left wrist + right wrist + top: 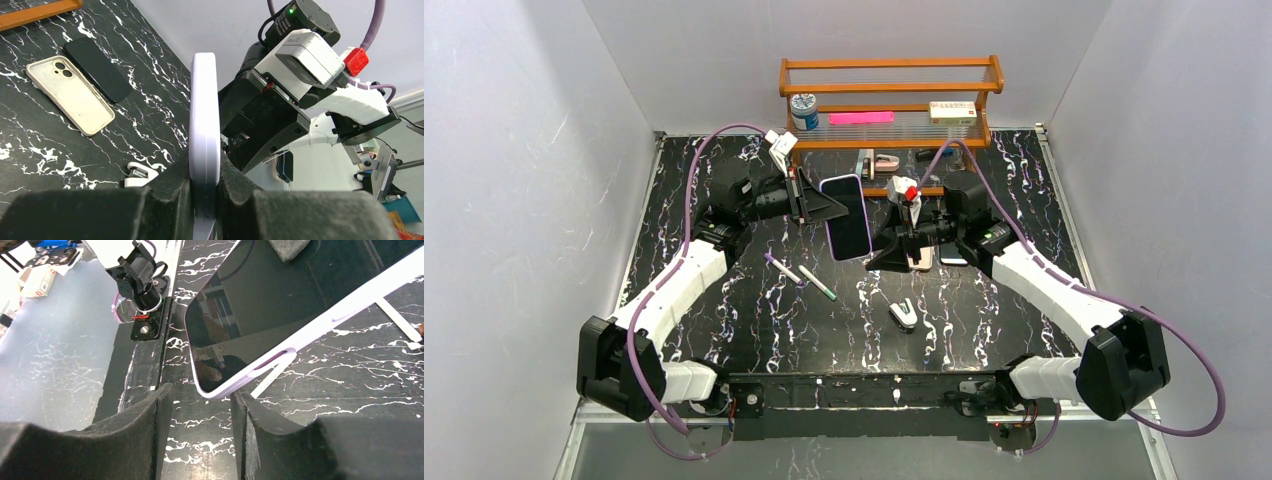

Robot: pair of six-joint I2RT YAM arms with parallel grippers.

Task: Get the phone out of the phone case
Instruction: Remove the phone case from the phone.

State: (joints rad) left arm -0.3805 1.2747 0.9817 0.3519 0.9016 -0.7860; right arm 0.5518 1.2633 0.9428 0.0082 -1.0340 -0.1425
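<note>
Left hand (pixel 204 200) clamps lilac phone case (pixel 204 125); no legible writing.

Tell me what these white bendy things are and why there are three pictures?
They are two robot arms bolted to a black marble-patterned table. One picture looks down from above. The other two come from little cameras on each arm's wrist, so you see its own fingers. The left gripper pinches a phone in a lilac case, holding it up off the table. The right gripper is open, right beside the phone's corner, not touching it. On the table lie two pens, a small white clip, an empty beige case beside a bare phone, and a wooden rack at the back.
</note>
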